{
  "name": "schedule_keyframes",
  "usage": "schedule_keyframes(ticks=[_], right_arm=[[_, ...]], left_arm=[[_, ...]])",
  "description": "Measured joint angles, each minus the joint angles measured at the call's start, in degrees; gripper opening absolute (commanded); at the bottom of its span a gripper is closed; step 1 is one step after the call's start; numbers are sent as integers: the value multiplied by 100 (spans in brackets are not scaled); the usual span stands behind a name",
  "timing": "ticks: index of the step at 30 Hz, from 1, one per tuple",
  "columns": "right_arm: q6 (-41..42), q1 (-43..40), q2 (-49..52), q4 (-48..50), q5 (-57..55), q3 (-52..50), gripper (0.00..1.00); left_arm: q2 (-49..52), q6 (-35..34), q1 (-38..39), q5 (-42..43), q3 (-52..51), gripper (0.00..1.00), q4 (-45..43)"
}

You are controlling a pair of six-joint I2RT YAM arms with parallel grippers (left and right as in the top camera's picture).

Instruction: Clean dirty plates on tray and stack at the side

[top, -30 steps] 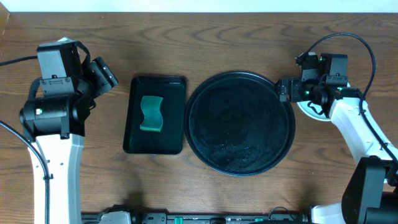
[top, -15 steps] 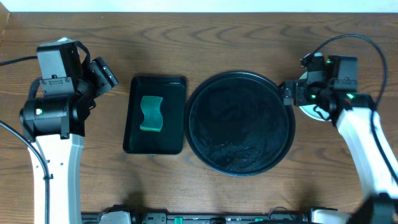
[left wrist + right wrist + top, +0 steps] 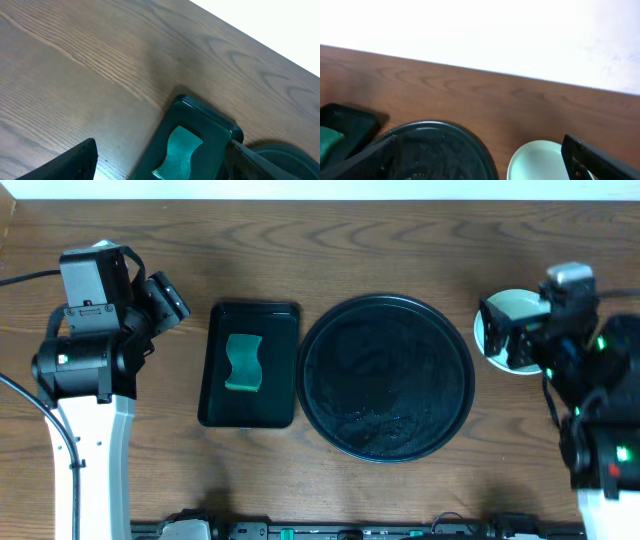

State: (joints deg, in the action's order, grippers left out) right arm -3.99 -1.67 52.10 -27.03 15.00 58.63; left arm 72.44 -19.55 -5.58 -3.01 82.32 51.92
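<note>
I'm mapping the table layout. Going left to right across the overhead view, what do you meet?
Left arm → small tray with the sponge in it → round tray → plates. The right arm overlaps the plates, so it is left out.

We see a brown wood-grain worktop [image 3: 400,240], smooth, with a low sheen. The round tray [image 3: 385,380] is black and glossy, with speckled reflections on its floor. The rectangular tray [image 3: 270,380] looks like glossy black plastic. The sponge [image 3: 243,363] is green, matt and soft-looking. The plates [image 3: 510,305] are smooth, pale mint-white; ceramic or plastic, we can't tell. The left arm [image 3: 90,430] casing is smooth white.
</note>
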Motion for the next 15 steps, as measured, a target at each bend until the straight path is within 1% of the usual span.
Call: schedule_keyframes(ticks=[3,7,9,15], right_arm=[[0,0,-518,42,0,-323,99],[0,0,-1261,343,39,-1073,99],[0,0,-1703,632,116,-1617,99],[2,0,-2509,887,243,-2514,99]], left_arm=[[0,0,0,0,0,81,-2],[2,0,0,0,0,81,-2],[4,0,0,2,0,81,4],[9,0,0,0,0,81,0]])
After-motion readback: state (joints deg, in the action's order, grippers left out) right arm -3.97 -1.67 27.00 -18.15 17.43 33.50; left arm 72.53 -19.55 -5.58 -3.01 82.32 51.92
